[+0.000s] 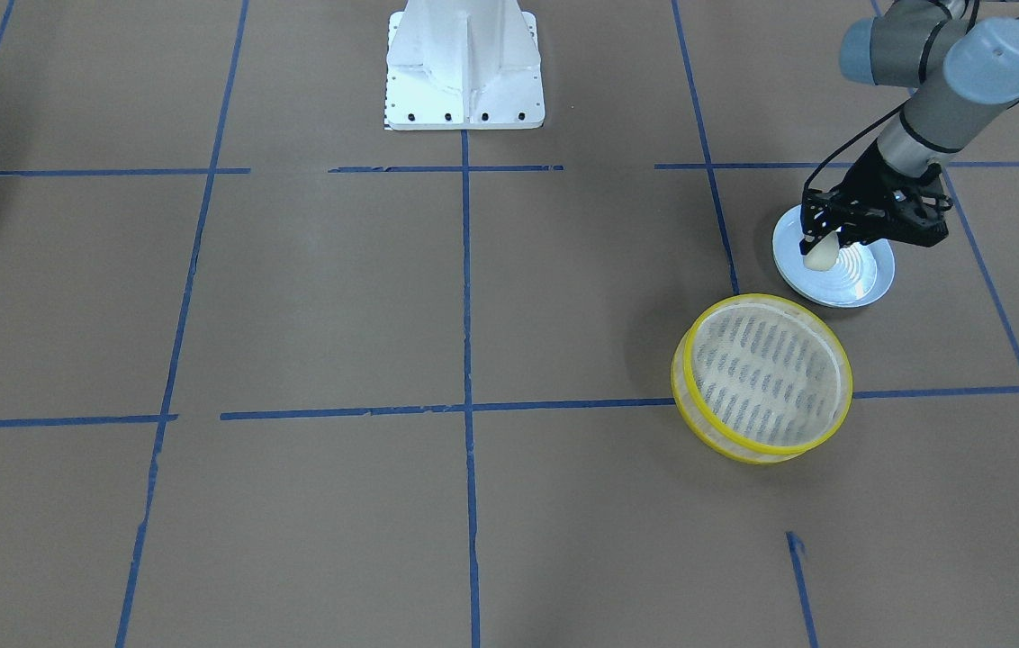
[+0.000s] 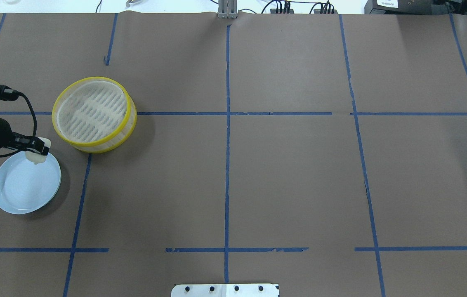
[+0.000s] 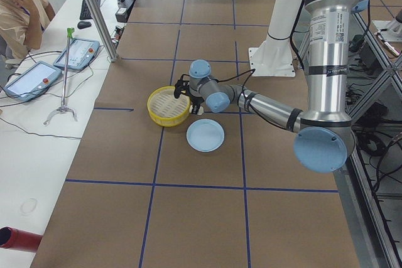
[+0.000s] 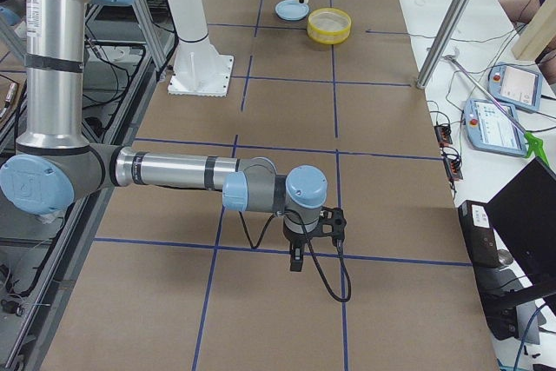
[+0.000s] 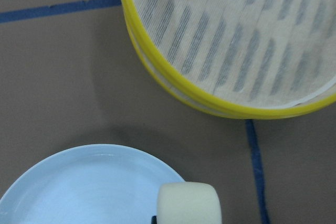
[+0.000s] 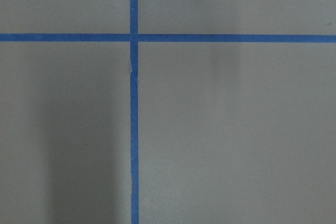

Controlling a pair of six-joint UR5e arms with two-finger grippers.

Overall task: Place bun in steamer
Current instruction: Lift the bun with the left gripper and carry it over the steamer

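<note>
The cream-white bun is held in my left gripper, which is shut on it over the rim of the pale blue plate, on the side towards the steamer. The bun also shows in the overhead view and the left wrist view. The yellow-rimmed steamer stands empty on the table just beyond the plate; its mesh floor is bare. My right gripper hangs low over bare table far from these things; it is wide open.
The white robot base stands at the table's middle edge. Blue tape lines cross the brown table. Operators' tablets and a pole stand beyond the table's far side.
</note>
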